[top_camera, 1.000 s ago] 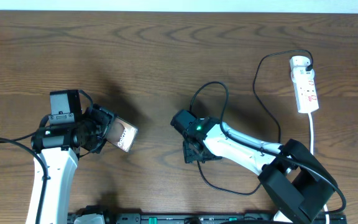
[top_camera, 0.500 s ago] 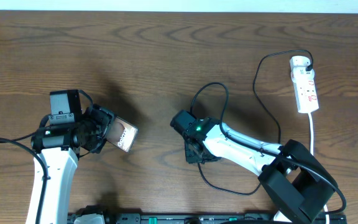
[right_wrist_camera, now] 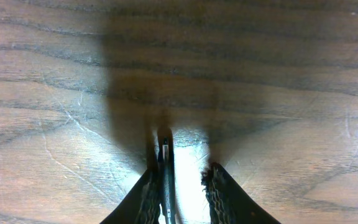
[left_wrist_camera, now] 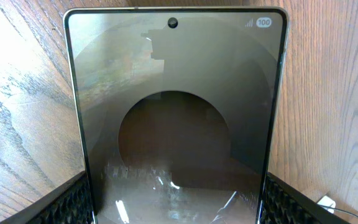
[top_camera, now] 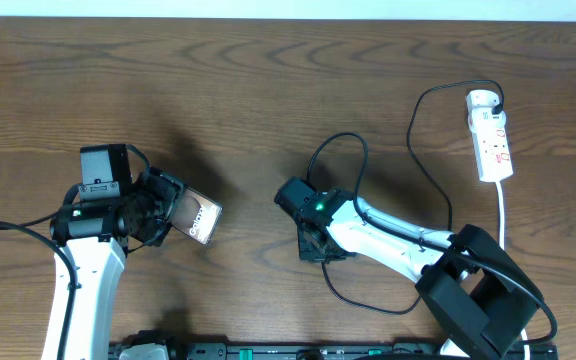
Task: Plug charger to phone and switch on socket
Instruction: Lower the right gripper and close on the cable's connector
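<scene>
My left gripper is shut on the phone and holds it tilted at the left of the table. In the left wrist view the phone's dark screen fills the frame between my fingers. The charger's black cable runs from the socket at the far right in loops to my right gripper at the table's middle. In the right wrist view the connector tip lies against the left finger of the right gripper. A bright gap separates it from the right finger.
The socket's white cord runs down the right side toward the right arm's base. Loops of the black cable lie around and below the right arm. The table is dark brown wood.
The right gripper has partly closed over the cable. The left arm and the phone have not moved.
</scene>
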### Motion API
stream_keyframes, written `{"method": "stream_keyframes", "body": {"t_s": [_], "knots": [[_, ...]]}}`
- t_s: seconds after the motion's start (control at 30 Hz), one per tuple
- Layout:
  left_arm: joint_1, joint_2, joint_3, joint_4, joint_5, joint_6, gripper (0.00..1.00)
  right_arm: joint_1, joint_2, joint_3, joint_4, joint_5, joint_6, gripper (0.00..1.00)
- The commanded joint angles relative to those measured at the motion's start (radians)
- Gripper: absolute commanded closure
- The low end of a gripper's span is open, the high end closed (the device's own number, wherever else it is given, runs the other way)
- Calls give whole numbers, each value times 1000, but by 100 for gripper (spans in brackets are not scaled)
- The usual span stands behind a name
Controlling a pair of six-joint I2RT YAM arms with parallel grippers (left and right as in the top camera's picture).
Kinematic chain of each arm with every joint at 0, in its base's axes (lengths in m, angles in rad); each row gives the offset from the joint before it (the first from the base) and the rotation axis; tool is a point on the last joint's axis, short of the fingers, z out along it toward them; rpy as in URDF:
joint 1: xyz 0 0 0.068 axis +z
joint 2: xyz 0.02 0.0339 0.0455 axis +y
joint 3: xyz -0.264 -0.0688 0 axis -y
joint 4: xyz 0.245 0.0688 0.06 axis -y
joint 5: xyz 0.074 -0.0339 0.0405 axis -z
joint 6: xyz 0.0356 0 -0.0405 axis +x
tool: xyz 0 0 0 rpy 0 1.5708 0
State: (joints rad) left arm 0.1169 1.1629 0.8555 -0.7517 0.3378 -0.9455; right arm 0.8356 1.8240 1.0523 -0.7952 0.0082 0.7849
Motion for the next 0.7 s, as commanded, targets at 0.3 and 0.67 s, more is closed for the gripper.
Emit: {"method": "stream_keyframes", "body": {"t_s": [0.3,0.67], "knots": [[5,-7,32,4,8,-5,93,18,9,-26,-8,-14,15,60],[5,-7,32,4,8,-5,93,30,9,-26,1,-13,15,73]]}}
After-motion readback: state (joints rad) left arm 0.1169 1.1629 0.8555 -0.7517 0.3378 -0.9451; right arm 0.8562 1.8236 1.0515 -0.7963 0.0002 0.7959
